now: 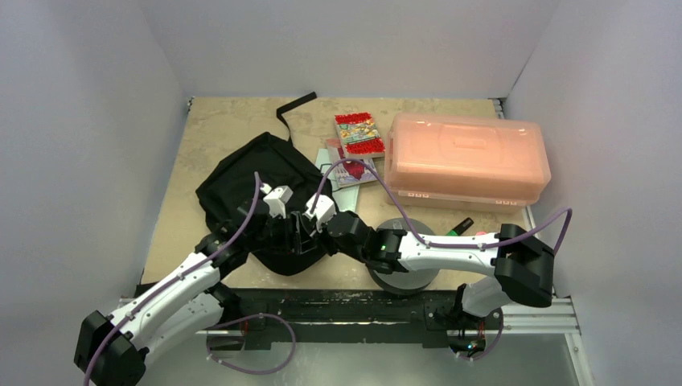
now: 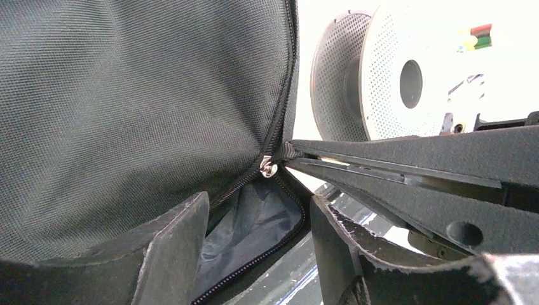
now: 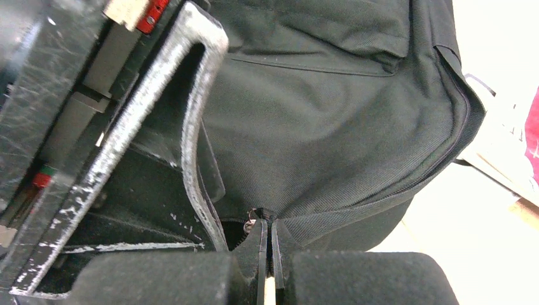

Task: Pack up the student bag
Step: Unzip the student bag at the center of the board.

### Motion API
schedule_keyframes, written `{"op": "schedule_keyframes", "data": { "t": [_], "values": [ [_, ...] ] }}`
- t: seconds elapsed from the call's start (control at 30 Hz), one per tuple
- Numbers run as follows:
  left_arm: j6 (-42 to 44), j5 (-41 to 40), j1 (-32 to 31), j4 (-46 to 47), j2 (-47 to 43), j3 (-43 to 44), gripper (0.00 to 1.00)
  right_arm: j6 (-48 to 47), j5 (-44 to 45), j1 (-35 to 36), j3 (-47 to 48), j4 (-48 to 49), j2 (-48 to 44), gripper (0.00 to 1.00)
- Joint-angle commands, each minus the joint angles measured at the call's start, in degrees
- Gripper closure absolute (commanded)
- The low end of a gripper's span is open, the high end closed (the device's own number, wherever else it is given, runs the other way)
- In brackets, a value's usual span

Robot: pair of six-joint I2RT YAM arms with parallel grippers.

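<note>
The black student bag (image 1: 245, 181) lies at the table's centre left, its strap (image 1: 293, 106) trailing to the back. My right gripper (image 3: 269, 236) is shut on the bag's zipper pull (image 3: 262, 216) at the bag's near edge; its fingers (image 2: 407, 168) reach in from the right in the left wrist view. The silver slider (image 2: 268, 168) sits at a corner of the zip, with grey lining (image 2: 254, 229) showing in the opened stretch. My left gripper (image 2: 257, 244) is open, its fingers either side of that opened corner. In the top view both grippers meet at the bag's near edge, left (image 1: 291, 235), right (image 1: 310, 232).
A translucent orange lidded box (image 1: 466, 159) stands at the back right. Books (image 1: 359, 135) lie between it and the bag. A dark grey spool (image 1: 406, 269) sits under my right arm, also in the left wrist view (image 2: 381, 70). A marker (image 1: 460, 225) lies near the box.
</note>
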Motion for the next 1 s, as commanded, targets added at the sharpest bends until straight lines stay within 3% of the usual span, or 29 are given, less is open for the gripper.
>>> {"op": "schedule_keyframes", "data": {
  "t": [0.0, 0.13, 0.27, 0.4, 0.6, 0.73, 0.97],
  "values": [
    [3.35, 5.48, -1.09, 3.59, 2.89, 0.98, 0.40, 0.49, 1.03, 0.29, 1.84, 1.88, -2.59, 1.00],
    [4.94, 2.41, -2.54, 0.36, 6.32, 2.59, 0.44, 0.32, 3.39, 0.29, 1.73, 0.70, -3.71, 1.00],
    [5.05, -5.27, -2.72, -6.51, 7.54, 4.14, 0.75, 1.01, 10.84, 0.29, 1.42, -1.00, -4.95, 1.00],
    [4.95, -11.43, -2.68, -12.01, 8.34, 5.03, 0.98, 2.53, 21.68, -0.01, 0.97, -0.90, -4.55, 1.00],
    [2.58, -19.24, -2.71, -17.42, 0.93, 4.41, 1.00, 8.05, 34.25, -7.53, 5.32, -5.03, 2.81, 1.00],
    [0.98, -23.78, -2.68, -22.14, -8.16, 3.98, 1.00, 3.93, 30.10, -13.88, 6.39, 1.09, 5.05, 1.00],
    [1.83, -22.18, -2.63, -23.25, -17.34, 6.11, 1.00, -3.29, 25.98, -15.78, 10.67, 7.86, 10.15, 1.00]
  ]
}}
